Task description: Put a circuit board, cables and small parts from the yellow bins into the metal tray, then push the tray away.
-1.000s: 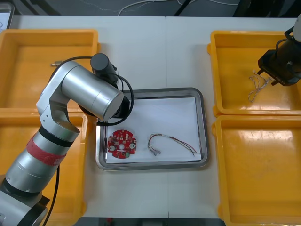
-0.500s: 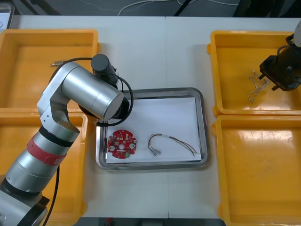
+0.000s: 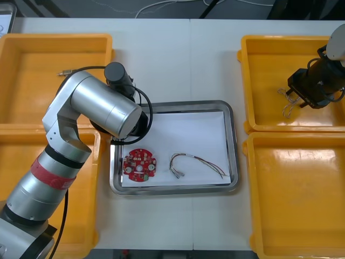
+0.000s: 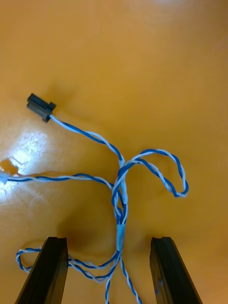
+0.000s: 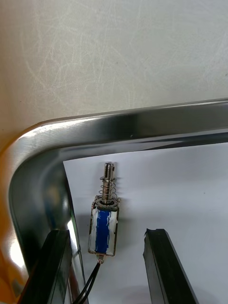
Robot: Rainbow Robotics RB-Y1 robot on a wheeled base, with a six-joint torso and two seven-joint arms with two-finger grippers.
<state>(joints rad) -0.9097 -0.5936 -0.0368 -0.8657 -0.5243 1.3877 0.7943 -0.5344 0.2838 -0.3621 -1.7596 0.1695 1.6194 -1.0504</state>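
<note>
My left gripper [image 5: 108, 268] hangs open over the far-left corner of the metal tray [image 5: 118, 118]. A small metal part [image 5: 104, 223] with a blue body and a spring lies on the white sheet between its fingers, touching neither. In the front view my left arm covers that corner of the tray [image 3: 172, 102], and a red circuit board [image 3: 140, 165] and a cable [image 3: 197, 163] lie in the tray's near half. My right gripper [image 4: 108, 270] is open over the far right yellow bin [image 3: 269, 54], straddling a twisted blue and white cable [image 4: 123, 190].
A small metal part [image 3: 63, 72] lies in the far left bin [image 3: 32, 86]. The near right bin [image 3: 302, 194] and the near left bin [image 3: 11, 178] stand beside the tray. Bare table stretches beyond the tray's far edge.
My right gripper has shifted a little left and toward the tray side of its bin, over the blue and white cable. My left arm has stayed where it was.
</note>
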